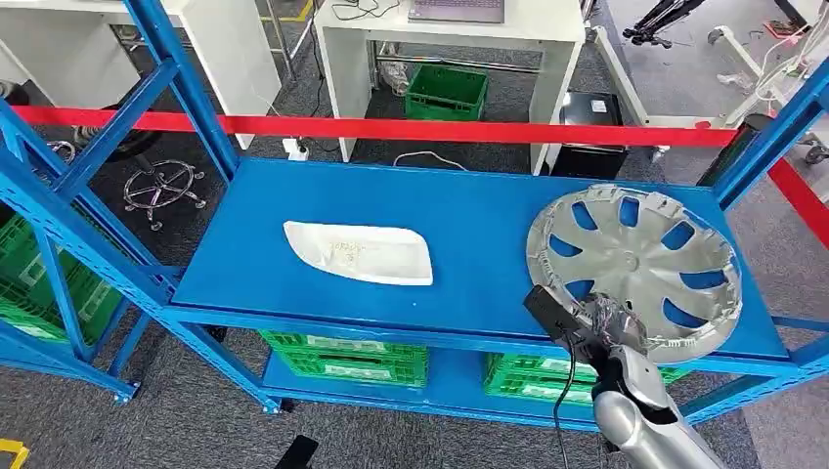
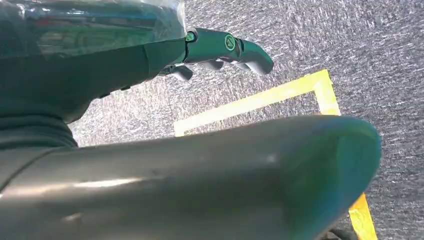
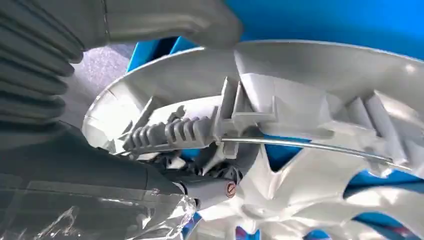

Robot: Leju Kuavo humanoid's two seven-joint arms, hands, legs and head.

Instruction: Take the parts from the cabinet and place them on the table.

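The right hand (image 1: 608, 320) holds the near rim of the round silver plastic wheel cover (image 1: 633, 264), its thumb (image 3: 165, 22) over the edge and its darker fingers (image 3: 170, 134) under it. The cover is tilted, its near side raised off the blue metal shelf (image 1: 469, 215), with ribs and big cut-out holes. Well off to the hand's left lies a smooth white plastic part (image 1: 358, 252). Beyond runs a red tape (image 1: 391, 128). Below sit green crates (image 1: 344, 356). The left hand (image 2: 220, 50) hangs over grey carpet (image 2: 350, 35), holding nothing, fingers loosely apart.
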